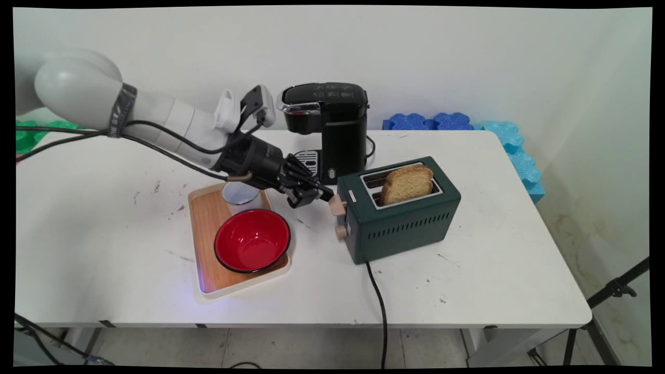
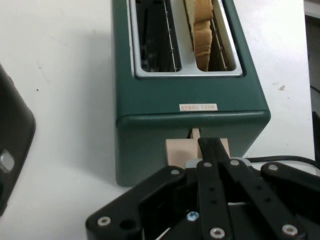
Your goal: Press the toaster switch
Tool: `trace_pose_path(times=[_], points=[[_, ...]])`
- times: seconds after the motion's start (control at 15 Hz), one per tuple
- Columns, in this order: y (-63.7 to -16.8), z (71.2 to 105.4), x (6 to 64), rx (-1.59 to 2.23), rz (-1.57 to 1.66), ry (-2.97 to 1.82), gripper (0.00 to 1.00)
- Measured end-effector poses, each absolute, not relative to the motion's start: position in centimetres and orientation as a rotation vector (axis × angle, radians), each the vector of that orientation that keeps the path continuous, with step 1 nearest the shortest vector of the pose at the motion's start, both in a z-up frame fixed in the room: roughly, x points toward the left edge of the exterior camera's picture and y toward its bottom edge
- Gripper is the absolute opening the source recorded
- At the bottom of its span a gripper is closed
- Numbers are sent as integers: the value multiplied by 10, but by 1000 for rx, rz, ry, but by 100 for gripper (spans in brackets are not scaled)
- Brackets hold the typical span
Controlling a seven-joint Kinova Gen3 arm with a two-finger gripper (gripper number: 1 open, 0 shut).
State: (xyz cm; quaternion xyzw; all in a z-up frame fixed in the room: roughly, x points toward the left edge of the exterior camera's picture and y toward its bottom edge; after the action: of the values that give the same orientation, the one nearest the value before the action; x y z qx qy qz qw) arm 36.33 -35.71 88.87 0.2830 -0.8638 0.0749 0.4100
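the black two-finger gripper [image 1: 321,195], fingers closed together and holding nothing, presses the beige lever [image 1: 336,204] at the dark green toaster's [image 1: 400,218] nine o'clock end; it could slip off sideways.

Coffee maker [image 1: 332,130], red bowl [image 1: 252,240] on tray [image 1: 205,244].

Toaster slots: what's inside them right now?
The toaster has one bread slice standing in one slot, its top sticking out. The other slot shows only wire guides. The slice's lower part is hidden inside the slot.
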Motion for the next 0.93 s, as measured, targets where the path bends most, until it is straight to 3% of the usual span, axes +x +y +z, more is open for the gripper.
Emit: trace_pose_path(times=[0.93], points=[[-364,858,339,686,210,-2207,0]])
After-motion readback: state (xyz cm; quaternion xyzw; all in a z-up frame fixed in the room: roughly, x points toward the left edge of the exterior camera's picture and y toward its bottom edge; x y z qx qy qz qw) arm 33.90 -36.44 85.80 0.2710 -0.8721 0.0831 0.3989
